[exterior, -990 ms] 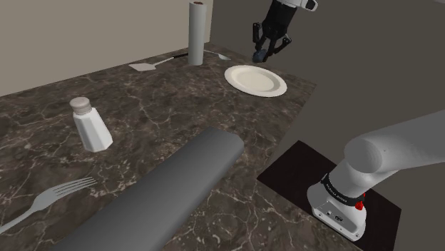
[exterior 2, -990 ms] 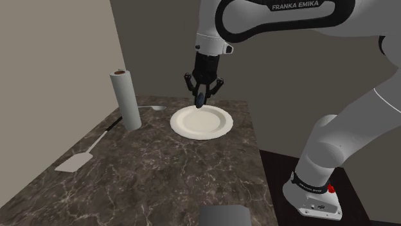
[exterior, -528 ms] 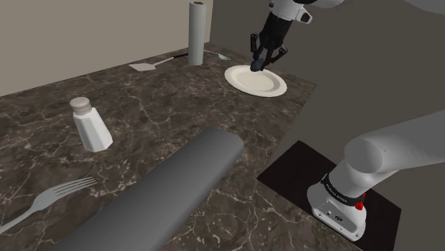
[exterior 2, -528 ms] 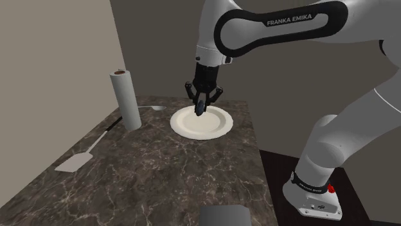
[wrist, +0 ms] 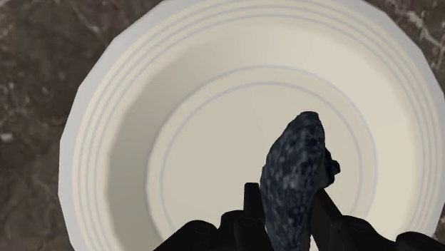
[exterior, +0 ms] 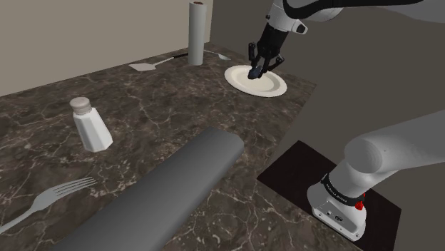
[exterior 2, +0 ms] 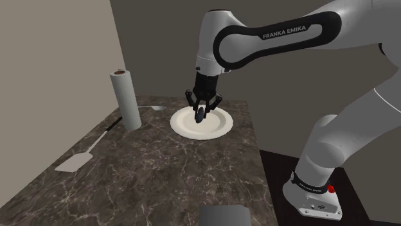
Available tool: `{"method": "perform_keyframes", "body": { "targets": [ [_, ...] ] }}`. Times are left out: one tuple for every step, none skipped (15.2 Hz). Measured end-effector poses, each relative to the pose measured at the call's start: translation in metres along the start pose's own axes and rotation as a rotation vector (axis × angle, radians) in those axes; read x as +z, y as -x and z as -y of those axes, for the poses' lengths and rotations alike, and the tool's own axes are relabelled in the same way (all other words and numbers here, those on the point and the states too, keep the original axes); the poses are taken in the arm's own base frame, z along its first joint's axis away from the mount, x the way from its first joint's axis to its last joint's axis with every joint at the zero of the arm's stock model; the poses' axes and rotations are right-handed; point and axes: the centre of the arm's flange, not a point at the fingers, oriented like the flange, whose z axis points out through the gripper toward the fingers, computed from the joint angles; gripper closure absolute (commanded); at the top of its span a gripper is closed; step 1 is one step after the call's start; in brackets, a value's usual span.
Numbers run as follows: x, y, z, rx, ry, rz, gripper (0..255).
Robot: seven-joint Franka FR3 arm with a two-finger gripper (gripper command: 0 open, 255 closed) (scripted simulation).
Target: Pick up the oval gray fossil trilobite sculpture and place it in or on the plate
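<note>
Your gripper is clamped on the sculpture, a dark mottled oval held on edge over the middle of the plate. I cannot tell whether its tip touches. It looks stiff and stony, probably dense and liable to chip. The fingers pinch its thin faces near one end, so the long free body may pivot. Release it low.

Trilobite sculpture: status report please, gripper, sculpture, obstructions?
Gripper shut on trilobite sculpture. Sculpture over plate middle, contact unclear, not released. Nothing in the way.
</note>
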Motion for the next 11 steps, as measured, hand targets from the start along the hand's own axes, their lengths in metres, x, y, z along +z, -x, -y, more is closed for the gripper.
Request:
{"method": "perform_keyframes", "body": {
  "targets": [
    [0.0002,0.0,-0.0001,0.0,0.0,0.0,255],
    [0.0003,0.0001,-0.0002,0.0,0.0,0.0,255],
    [0.0004,0.0001,-0.0002,0.0,0.0,0.0,255],
    [0.0005,0.0001,-0.0003,0.0,0.0,0.0,0],
    [0.0005,0.0001,-0.0003,0.0,0.0,0.0,0],
    [0.0005,0.0001,-0.0003,0.0,0.0,0.0,0],
    [0.0005,0.0001,-0.0003,0.0,0.0,0.0,0],
    [0.0005,0.0001,-0.0003,0.0,0.0,0.0,0],
    [0.0005,0.0001,-0.0003,0.0,0.0,0.0,0],
    [0.0005,0.0001,-0.0003,0.0,0.0,0.0,0],
    [-0.006,-0.0001,-0.0001,0.0,-0.001,0.0,0]
  ]
}}
